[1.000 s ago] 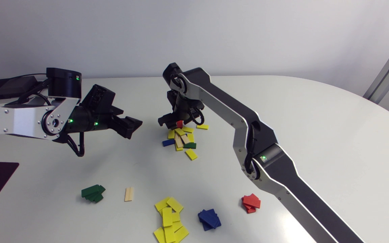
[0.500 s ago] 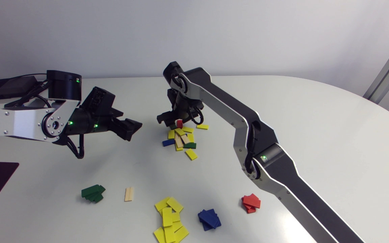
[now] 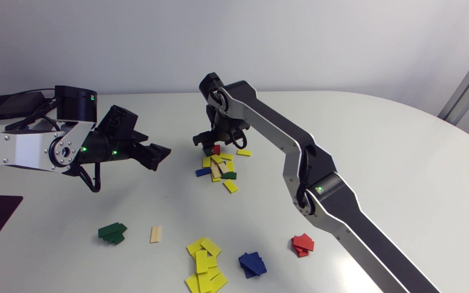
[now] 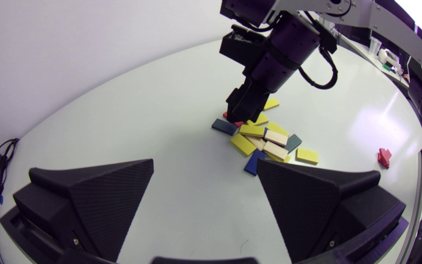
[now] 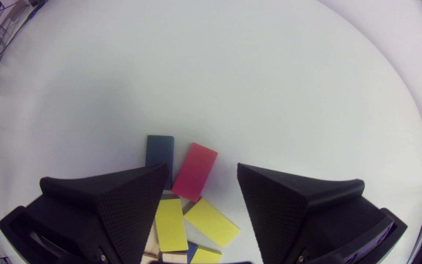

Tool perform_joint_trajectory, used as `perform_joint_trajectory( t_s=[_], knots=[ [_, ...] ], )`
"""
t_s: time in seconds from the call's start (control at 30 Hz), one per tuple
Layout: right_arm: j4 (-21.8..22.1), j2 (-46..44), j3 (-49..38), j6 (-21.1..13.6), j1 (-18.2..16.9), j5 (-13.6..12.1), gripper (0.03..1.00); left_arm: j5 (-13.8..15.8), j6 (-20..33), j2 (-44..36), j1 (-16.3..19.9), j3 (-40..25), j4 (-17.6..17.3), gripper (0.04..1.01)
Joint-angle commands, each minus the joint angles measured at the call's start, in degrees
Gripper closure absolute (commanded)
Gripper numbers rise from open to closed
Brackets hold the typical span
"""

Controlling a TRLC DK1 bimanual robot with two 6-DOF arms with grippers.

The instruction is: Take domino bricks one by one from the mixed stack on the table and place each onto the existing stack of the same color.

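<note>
The right gripper (image 5: 202, 167) hangs low over the far edge of the mixed pile (image 3: 220, 167), jaws open and empty. A red brick (image 5: 194, 172) lies flat between its fingers, with neither finger seen to press it. The brick sits askew in the gap, so closing on it could twist it or squeeze it out rather than seize it.

A dark brick (image 5: 159, 150) lies just beside the red one and partly under one finger. That finger may land on it, or the jaws may pinch both bricks at once. Two yellow bricks (image 5: 169, 224) lie against the red brick's near end and could be dragged along on the lift.

The red stack (image 3: 303, 244) waits well apart near the front of the table (image 3: 381, 142). It is fanned unevenly, so a careless drop could knock it apart.

The left gripper (image 4: 205, 161) hovers off to the side of the pile, jaws open and empty, and seems to pose little risk of collision there.
</note>
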Motion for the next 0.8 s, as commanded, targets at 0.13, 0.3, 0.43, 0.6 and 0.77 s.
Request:
perform_joint_trajectory(
  t_s=[0.13,0.3,0.43,0.6,0.77],
  knots=[
    [0.1,-2.0,-2.1,1.3,-0.2,1.7,0.362,0.6,0.5,-1.9,0.7,-1.7,0.7,0.043],
    [-0.2,-2.0,-2.3,1.4,-0.2,1.7,0.362,0.6,0.4,-2.2,0.6,-1.8,0.7,0.043],
    [-0.1,-2.0,-2.5,1.4,-0.2,1.7,0.362,0.7,0.4,-2.5,0.6,-1.8,0.5,0.043],
    [-0.5,-2.0,-3.0,1.4,-0.1,1.6,0.362,0.7,0.5,-2.8,0.7,-2.0,0.4,0.043],
    [-1.2,-2.2,-3.7,1.4,0.1,1.2,0.364,0.8,0.5,-3.2,0.7,-2.0,0.2,0.043]
  ],
)
